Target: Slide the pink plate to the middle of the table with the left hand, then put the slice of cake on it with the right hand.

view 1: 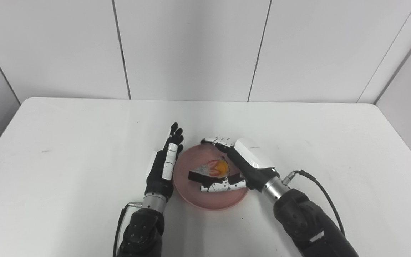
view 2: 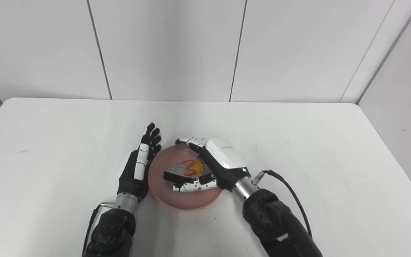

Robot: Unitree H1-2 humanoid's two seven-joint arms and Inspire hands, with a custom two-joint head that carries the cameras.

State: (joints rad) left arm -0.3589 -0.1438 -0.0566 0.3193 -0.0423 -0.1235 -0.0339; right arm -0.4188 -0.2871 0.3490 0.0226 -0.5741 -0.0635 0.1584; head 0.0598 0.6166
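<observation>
The pink plate point(view 1: 219, 201) sits on the white table, near the front and about midway across. The slice of cake point(view 1: 211, 170), dark with a white top and an orange and red topping, rests on the plate. My right hand point(view 1: 248, 160) is over the plate's right side. Its fingers point(view 1: 218, 142) reach over the far rim, away from the cake, and its thumb point(view 1: 223, 186) lies beside the cake's near side. The hand looks open. My left hand point(view 1: 164, 166) is open and flat, fingers straight, standing along the plate's left rim.
The white table point(view 1: 66, 142) runs to a white panelled wall at the back. Its left and right edges show. A black cable point(view 1: 319, 185) loops off my right wrist.
</observation>
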